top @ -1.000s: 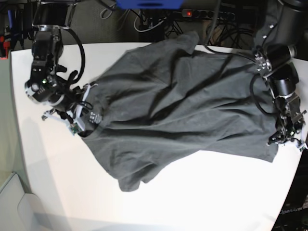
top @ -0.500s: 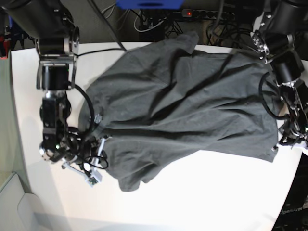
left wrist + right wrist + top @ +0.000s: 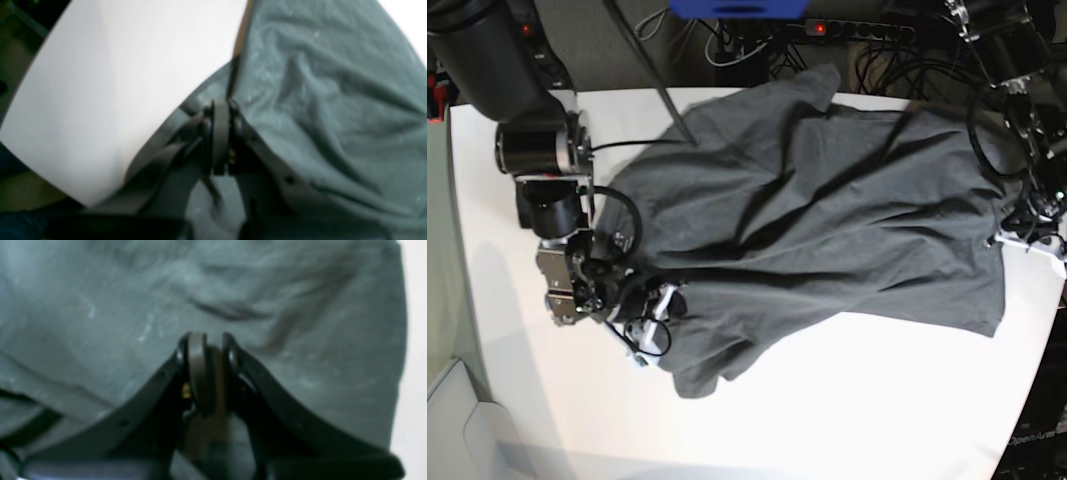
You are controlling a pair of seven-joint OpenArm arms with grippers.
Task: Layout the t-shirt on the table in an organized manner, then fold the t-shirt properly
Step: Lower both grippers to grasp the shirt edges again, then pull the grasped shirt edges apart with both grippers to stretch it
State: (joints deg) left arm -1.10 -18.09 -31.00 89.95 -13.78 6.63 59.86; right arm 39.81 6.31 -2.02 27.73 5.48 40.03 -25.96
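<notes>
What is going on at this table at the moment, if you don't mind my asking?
A two-armed robot is spreading out a dark grey t-shirt on a white table. The left gripper is shut but empty above the shirt's edge at one side, near the table's rim. The right gripper is empty, just over the fabric at the opposite side. The shirt lies rumpled and creased between them, one end bunched, so it is not yet flat and no fold has been made.

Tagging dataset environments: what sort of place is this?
Probably a robotics lab bench: a bare white table, a power strip and tangled cables behind it, and two arms working a t-shirt.
</notes>
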